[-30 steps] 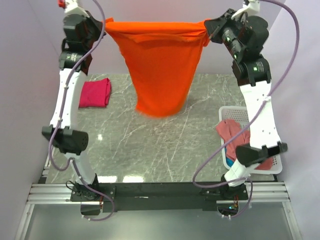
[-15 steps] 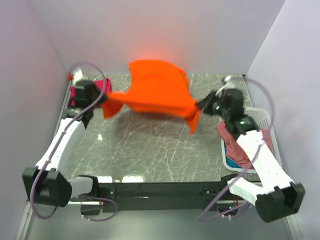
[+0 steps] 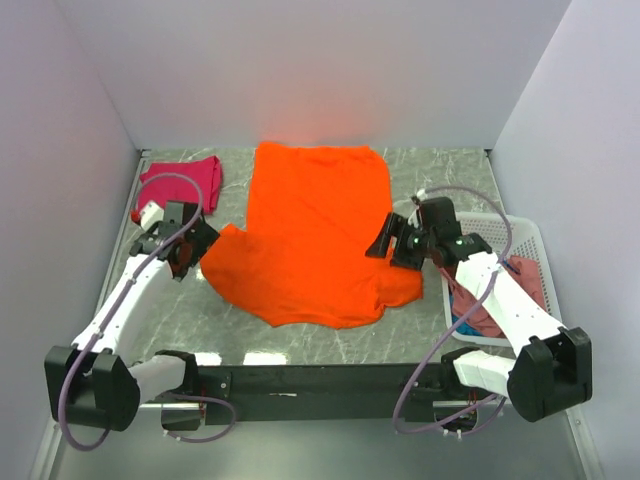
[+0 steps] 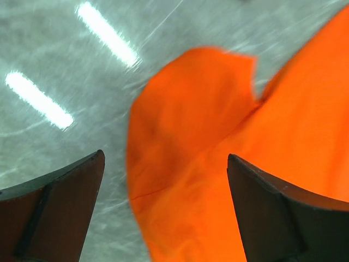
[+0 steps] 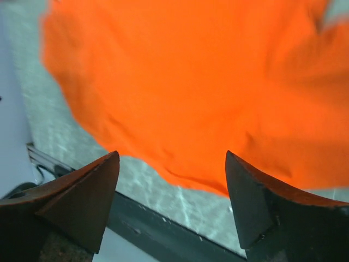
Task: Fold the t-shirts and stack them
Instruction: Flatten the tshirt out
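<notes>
From above, the orange t-shirt [image 3: 315,235] is seen spread flat on the desk [image 3: 330,345], not yet folded. One magenta t-shirt [image 3: 185,182] lies folded at ten o'clock. More wait in the basket [image 3: 520,228] at four o'clock (a rose-pink t-shirt [image 3: 468,300] shows).

At the left wrist, the left pincer [image 4: 164,164] is spread over an orange sleeve, with nothing pinched.

At the right wrist, the right pincer [image 5: 172,158] is likewise spread and empty.

Shirt [image 3: 315,235] on table [image 3: 235,322], basket [image 3: 522,226] at right

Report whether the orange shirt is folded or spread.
Spread: the orange shirt lies open and flat on the marble table, with both sleeves sticking out sideways.
</notes>
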Tool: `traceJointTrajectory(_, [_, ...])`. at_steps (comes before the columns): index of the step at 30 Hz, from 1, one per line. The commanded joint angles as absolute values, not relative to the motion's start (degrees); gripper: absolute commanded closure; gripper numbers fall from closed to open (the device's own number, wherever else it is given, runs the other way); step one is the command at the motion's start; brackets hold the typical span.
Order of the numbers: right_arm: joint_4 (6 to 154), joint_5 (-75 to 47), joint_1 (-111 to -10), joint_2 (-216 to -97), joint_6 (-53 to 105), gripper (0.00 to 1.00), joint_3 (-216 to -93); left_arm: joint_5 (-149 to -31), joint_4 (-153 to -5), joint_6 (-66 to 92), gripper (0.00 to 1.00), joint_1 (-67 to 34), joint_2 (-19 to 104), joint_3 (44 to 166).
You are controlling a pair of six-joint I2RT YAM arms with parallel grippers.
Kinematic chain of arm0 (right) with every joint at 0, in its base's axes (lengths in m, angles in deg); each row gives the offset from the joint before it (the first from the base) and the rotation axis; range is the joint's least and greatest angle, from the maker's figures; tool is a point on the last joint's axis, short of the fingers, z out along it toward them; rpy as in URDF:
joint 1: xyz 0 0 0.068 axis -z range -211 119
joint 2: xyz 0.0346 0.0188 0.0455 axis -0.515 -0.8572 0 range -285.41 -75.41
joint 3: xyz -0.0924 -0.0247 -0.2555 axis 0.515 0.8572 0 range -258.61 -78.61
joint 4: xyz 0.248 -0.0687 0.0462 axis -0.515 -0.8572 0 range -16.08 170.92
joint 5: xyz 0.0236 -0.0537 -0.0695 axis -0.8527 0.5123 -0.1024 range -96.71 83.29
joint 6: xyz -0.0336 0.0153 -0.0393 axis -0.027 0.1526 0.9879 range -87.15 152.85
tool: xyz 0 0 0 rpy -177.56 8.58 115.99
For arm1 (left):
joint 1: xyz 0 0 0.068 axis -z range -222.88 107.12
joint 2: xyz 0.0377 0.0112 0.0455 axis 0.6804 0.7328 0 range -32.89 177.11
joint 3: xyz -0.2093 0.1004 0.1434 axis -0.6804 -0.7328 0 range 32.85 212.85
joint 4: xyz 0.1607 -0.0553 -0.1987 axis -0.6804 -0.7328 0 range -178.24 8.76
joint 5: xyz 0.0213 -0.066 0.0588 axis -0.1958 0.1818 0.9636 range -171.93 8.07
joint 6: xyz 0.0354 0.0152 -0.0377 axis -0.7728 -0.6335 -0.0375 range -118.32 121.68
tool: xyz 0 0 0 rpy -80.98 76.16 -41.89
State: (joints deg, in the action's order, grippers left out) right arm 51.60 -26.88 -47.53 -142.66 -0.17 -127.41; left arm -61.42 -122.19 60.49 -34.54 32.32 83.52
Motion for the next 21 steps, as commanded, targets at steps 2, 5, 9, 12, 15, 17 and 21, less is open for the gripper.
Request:
traceJointTrajectory(2, [52.97,-24.91,-47.7,-142.64,3.14,0.14,-137.3,-61.08,-118.52,60.13,0.01,-34.26,32.05,90.06])
traceJointTrajectory(5, [55.51,-23.07,-47.96,-148.43,4.11,0.14,-142.22,-64.43,-113.08,59.25,0.01,-32.86,36.26,90.5])
traceJointTrajectory(9, [56.85,-19.29,-49.71,-163.18,7.35,0.14,-156.62,-64.44,-111.82,58.2,0.01,-27.95,45.49,94.36])
traceJointTrajectory(12, [52.56,-15.87,-50.33,-178.12,8.85,0.14,-173.14,-65.58,-113.93,58.19,0.01,-27.5,52.0,95.69])
traceJointTrajectory(15, [46.14,-15.76,-50.24,-192.36,11.84,0.14,-190.63,-65.67,-113.33,58.19,0.01,-27.41,55.26,93.6])
traceJointTrajectory(17, [42.0,-14.81,-50.42,-199.32,13.16,0.14,-197.93,-66.72,-112.62,58.02,0.01,-27.41,56.75,92.36])
traceJointTrajectory(21, [42.07,-11.73,-50.33,-201.45,13.16,0.14,-195.79,-68.14,-109.19,56.88,0.01,-27.67,60.35,90.85])
